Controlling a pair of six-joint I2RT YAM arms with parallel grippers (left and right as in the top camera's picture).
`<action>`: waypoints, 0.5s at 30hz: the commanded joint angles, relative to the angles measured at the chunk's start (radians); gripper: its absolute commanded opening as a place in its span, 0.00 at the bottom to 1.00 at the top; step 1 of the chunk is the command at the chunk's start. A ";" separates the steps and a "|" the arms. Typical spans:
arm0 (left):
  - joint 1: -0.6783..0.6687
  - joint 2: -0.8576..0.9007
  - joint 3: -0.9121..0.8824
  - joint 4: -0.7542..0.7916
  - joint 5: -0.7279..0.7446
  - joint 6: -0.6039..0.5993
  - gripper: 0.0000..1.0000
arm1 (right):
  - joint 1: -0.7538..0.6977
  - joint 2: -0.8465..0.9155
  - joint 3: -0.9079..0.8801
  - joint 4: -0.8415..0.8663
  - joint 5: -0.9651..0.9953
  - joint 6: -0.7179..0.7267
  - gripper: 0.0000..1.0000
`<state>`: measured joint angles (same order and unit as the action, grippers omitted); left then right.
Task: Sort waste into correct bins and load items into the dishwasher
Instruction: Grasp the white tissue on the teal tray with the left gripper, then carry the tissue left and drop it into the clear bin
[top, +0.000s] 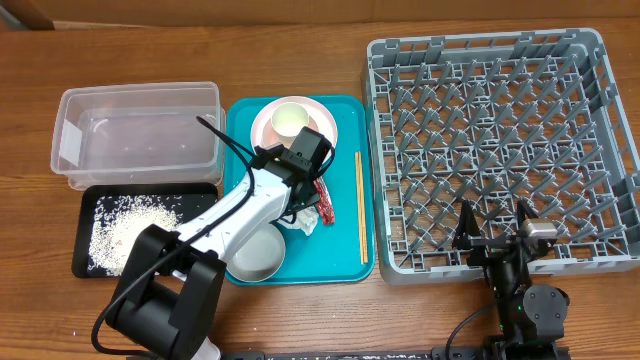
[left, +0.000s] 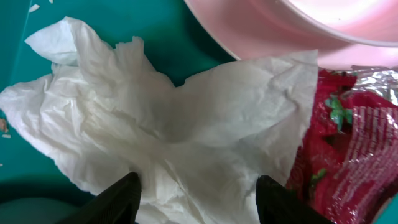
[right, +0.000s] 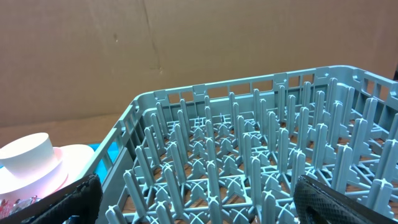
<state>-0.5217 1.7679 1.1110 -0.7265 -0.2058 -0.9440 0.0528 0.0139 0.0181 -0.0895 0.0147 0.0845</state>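
Your left end effector (left: 198, 200) is open, fingers either side of the crumpled napkin (left: 174, 124) on the teal tray (left: 168, 37). Red wrapper (left: 351, 137) touches the napkin, next to the pink plate (left: 292, 28). Right end effector (right: 198, 199) is also open, at the front edge of the dish rack (right: 249, 143).

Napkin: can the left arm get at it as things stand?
Probably yes. The left gripper hangs open just over the napkin, with nothing on top of it. The wrapper lies against its edge and might get pinched too.

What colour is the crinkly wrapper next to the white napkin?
The wrapper is shiny red with small green marks; the left wrist view shows it best.
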 joint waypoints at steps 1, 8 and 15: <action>-0.002 0.006 -0.033 0.029 -0.030 -0.014 0.61 | -0.001 -0.008 -0.010 0.007 -0.002 -0.003 1.00; -0.002 0.006 -0.049 0.047 -0.030 -0.014 0.59 | -0.001 -0.008 -0.010 0.007 -0.002 -0.003 1.00; -0.002 0.008 -0.049 0.055 -0.030 -0.014 0.56 | -0.001 -0.008 -0.010 0.007 -0.002 -0.003 1.00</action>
<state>-0.5217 1.7679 1.0721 -0.6773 -0.2142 -0.9443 0.0528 0.0139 0.0181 -0.0902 0.0147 0.0845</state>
